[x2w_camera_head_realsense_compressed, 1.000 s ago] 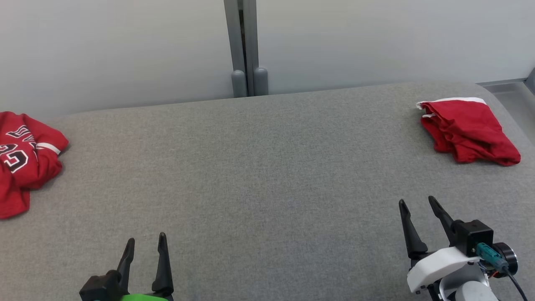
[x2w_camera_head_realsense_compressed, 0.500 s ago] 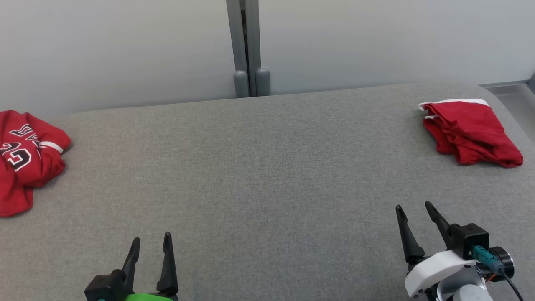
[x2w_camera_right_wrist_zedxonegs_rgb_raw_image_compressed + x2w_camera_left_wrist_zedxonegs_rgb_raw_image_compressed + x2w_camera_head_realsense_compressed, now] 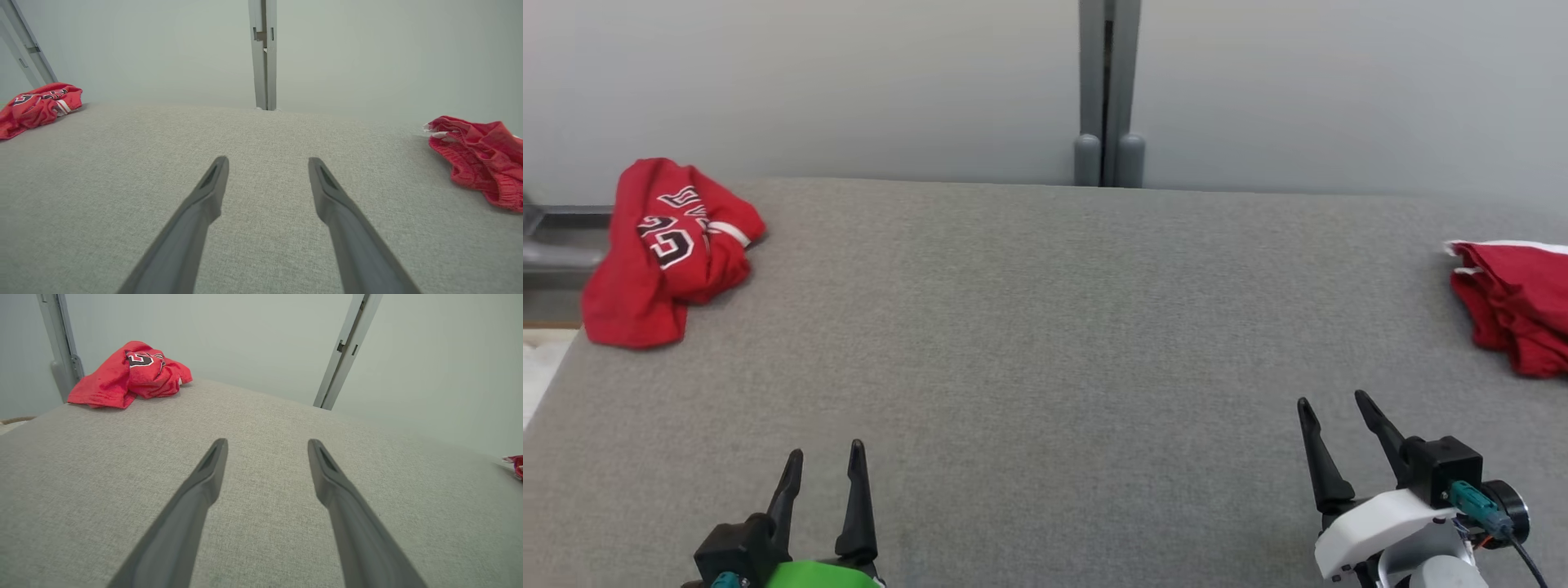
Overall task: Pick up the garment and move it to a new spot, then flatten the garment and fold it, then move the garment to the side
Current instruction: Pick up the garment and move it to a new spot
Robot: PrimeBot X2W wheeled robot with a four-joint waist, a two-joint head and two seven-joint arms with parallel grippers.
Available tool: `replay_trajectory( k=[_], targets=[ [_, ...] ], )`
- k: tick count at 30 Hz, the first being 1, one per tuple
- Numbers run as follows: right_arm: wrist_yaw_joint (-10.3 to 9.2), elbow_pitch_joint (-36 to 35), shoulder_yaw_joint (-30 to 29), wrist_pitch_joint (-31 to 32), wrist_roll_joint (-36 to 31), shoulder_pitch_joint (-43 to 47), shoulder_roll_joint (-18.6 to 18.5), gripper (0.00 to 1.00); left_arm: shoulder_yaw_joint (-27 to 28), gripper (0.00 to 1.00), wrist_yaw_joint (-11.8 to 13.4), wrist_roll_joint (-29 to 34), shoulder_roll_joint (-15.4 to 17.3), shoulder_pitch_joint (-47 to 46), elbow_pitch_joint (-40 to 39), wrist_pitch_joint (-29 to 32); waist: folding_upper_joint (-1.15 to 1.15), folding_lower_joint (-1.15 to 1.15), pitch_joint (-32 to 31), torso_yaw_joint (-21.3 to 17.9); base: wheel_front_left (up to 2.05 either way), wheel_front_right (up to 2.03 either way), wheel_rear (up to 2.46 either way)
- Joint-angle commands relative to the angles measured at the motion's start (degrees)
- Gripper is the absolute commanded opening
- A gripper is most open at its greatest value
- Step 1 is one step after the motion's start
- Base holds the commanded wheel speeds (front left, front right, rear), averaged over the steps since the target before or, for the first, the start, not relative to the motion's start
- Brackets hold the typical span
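A crumpled red garment [image 3: 670,245] with black-and-white lettering lies at the far left corner of the grey fabric-covered table [image 3: 1045,327]. It is also in the left wrist view [image 3: 126,375] and the right wrist view [image 3: 36,107]. My left gripper [image 3: 825,447] hovers near the front edge at the lower left, open and empty [image 3: 266,442], well short of that garment. My right gripper [image 3: 1332,398] stands open and empty at the lower right [image 3: 267,159].
A second red garment with white trim [image 3: 1515,302] lies bunched at the right edge of the table [image 3: 482,159]. A grey post [image 3: 1109,90] stands against the pale wall behind the table. The table's left edge drops off beyond the lettered garment.
The head camera has turned left, so the whole picture has shifted right and the lettered garment now shows in full. Both grippers stay open and have swung a little left over the table.
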Motion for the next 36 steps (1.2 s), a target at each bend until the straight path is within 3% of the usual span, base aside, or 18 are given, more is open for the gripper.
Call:
replay_trajectory(
  k=[1,7,15,29,34,36],
  targets=[
    [-0.07,-0.7,0.0,-0.1,0.3,0.3,-0.2,1.0,0.3,1.0,-0.3,0.7,0.2,-0.8,0.0,0.0,0.0,0.0,-0.2,6.8,0.0,0.0,0.0],
    [-0.07,-1.5,1.4,-0.1,1.0,0.1,-0.2,1.0,1.5,1.0,-0.5,1.3,0.2,0.0,-0.4,0.0,0.0,0.0,-0.4,14.4,0.0,0.0,0.0],
    [-0.07,-1.7,2.9,-0.1,1.5,0.3,-0.2,1.0,2.2,1.0,-0.7,1.3,0.2,0.5,-1.0,0.0,0.0,0.0,-0.4,18.1,0.0,0.0,0.0],
    [-0.07,-2.5,4.6,-0.1,0.0,-0.6,-0.2,1.0,4.3,1.0,-0.7,2.4,0.5,-1.4,-2.7,0.0,0.0,0.0,1.9,16.1,0.0,0.0,0.0],
    [-0.07,-3.0,4.1,-0.1,-2.0,-2.1,-0.2,1.0,7.0,1.0,-1.3,4.0,3.8,-6.9,-5.4,0.0,0.0,0.0,4.8,13.9,0.0,0.0,0.0],
    [-0.07,-3.3,4.1,-0.1,-3.1,-3.1,-0.2,1.0,8.4,1.0,-1.5,4.5,6.7,-11.0,-6.5,0.0,0.0,0.0,6.4,12.6,0.0,0.0,0.0]
  ],
)
